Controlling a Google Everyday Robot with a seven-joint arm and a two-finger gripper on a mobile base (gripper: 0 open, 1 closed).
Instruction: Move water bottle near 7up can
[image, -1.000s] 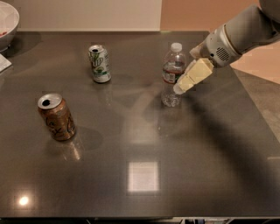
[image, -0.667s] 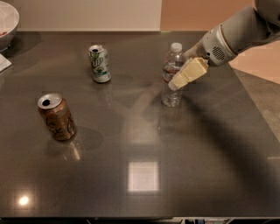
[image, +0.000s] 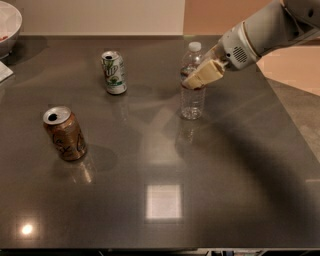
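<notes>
The water bottle (image: 192, 95), clear with a white cap and a dark label band, stands upright on the dark table right of centre. My gripper (image: 201, 76) comes in from the upper right and is closing around the bottle at its label. One cream finger (image: 205, 73) lies across the front of the bottle. The 7up can (image: 114, 72), white and silver with green markings, stands upright to the left of the bottle with a stretch of table between them.
A brown-orange can (image: 64, 132) stands at the front left. A white bowl (image: 7, 25) sits at the far left corner, with a white object (image: 4, 71) below it at the left edge. The table's right edge (image: 287, 115) runs diagonally under the arm.
My gripper moved left onto the bottle and is closing at its label. The bottle has shifted slightly left, towards the 7up can. Both cans have stayed put.
</notes>
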